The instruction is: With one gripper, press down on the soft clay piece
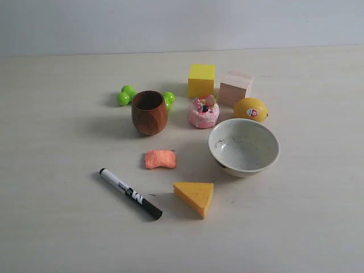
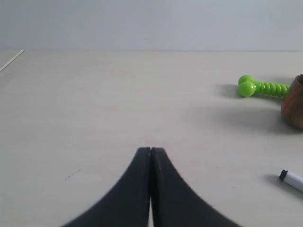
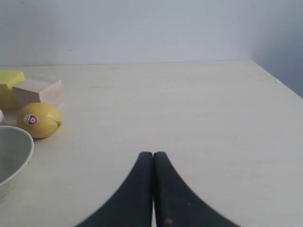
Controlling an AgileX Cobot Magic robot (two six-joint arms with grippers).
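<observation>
Now, the soft clay piece (image 1: 161, 159) lies flat on the desk (image 1: 51, 227), about mid-scene and slightly left of centre. We note it as salmon-orange and bean-shaped, with nothing touching it. The wooden cup (image 1: 149, 116) stands upright just on its far side. The black-and-white marker (image 1: 130, 194) lies slantwise to its near left, and the cheese wedge (image 1: 195, 197) sits to its near right. All three are apart from the clay. The white bowl (image 1: 239, 169) stands upright to its right, also apart.

Far row, left to right: we see the green knobbed toy (image 1: 126, 95) partly hidden behind the cup, the pink cake toy (image 1: 204, 112), the yellow cube (image 1: 202, 80), the pale wooden block (image 1: 235, 87), and the lemon (image 1: 250, 109) with a red sticker, just beyond the bowl.

We record the left claw (image 2: 150, 152) as clenched, jaws pressed together with nothing between them. It is over bare desk at the left of the scene, with the green toy, the cup and one end of the marker in view beyond it. We record the right claw (image 3: 152, 155) as likewise clenched and gripping nothing, over bare desk at the right, with the lemon, block, cube and bowl in view. We cannot tell how high either claw is above the desk.
</observation>
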